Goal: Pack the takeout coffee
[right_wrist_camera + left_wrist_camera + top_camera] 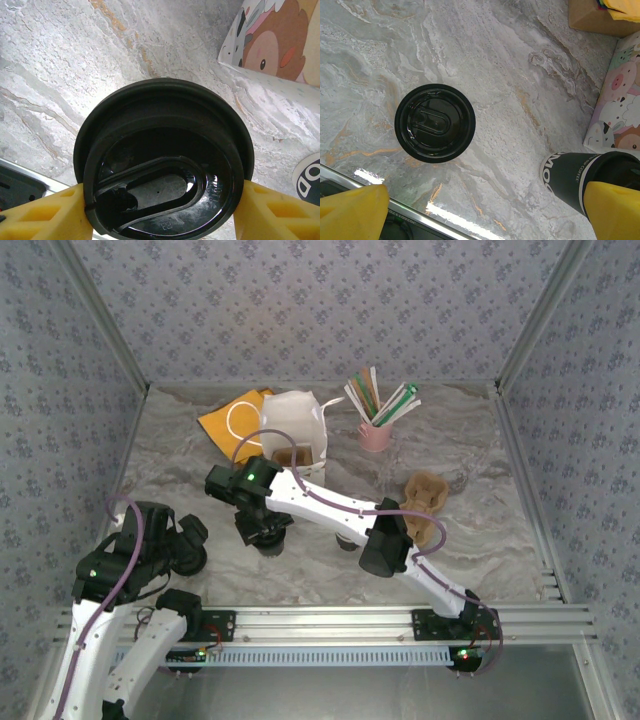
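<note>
While the right gripper [162, 192] straddles the black lid [165, 150], the takeout coffee [307, 177] waits just beside it, toward 4 o'clock.
Yellow fingers [45, 215] sit against the lid's rim on both sides, at a middling spread; whether they pinch it yet I cannot tell. The lid sits well above the counter [75, 60]. The dark lettered cup seems upright and capped, so the right arm is nearer. The left gripper [485, 192] gapes wide and empty, off at 9 o'clock.
</note>
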`<action>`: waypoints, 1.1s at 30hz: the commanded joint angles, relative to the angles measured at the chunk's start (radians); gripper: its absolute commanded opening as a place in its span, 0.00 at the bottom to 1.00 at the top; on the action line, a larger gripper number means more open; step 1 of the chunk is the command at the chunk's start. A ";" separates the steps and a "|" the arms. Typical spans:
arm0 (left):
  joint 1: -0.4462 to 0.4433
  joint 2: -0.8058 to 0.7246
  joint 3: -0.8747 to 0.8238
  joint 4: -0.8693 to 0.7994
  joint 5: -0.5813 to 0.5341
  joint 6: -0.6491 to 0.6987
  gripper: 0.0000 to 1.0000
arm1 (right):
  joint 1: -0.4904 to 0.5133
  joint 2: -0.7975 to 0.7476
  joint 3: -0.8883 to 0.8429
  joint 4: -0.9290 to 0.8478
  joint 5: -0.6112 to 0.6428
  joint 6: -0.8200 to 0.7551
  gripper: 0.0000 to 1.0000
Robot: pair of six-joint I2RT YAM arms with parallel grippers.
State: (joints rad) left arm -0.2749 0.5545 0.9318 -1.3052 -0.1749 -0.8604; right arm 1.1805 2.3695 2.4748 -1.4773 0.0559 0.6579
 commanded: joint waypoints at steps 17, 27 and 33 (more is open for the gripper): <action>0.005 0.001 0.018 0.035 0.049 0.034 1.00 | 0.016 -0.101 -0.033 -0.022 0.038 0.007 0.65; 0.005 0.003 0.054 0.060 0.097 0.078 1.00 | 0.027 -0.183 -0.139 0.007 0.060 0.021 0.65; 0.005 0.008 0.054 0.066 0.108 0.079 1.00 | 0.034 -0.221 -0.216 0.029 0.061 0.024 0.66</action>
State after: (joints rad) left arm -0.2749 0.5575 0.9546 -1.2537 -0.0879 -0.8005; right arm 1.2057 2.1952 2.2921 -1.4437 0.0937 0.6659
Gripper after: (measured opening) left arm 0.997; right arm 0.657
